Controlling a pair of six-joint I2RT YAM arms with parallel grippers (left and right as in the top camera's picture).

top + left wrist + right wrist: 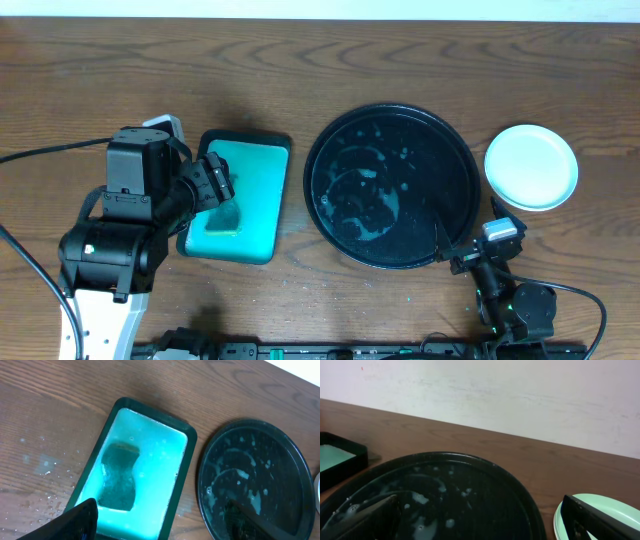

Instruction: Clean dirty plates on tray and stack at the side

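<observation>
table: brown wood, visible grain, matt | tray: black, glossy, wet foamy smears | plates: smooth, pale, slight shine | basin under left gripper: dark green, plastic look, smooth

A dark wood-grain table is shown, and three things are set directly on it. A dark green rectangular basin is placed at the left, a round black tray near the middle, and a pale round plate just beside the tray's right rim. Small water droplets are scattered on the wood beside the basin.
</observation>
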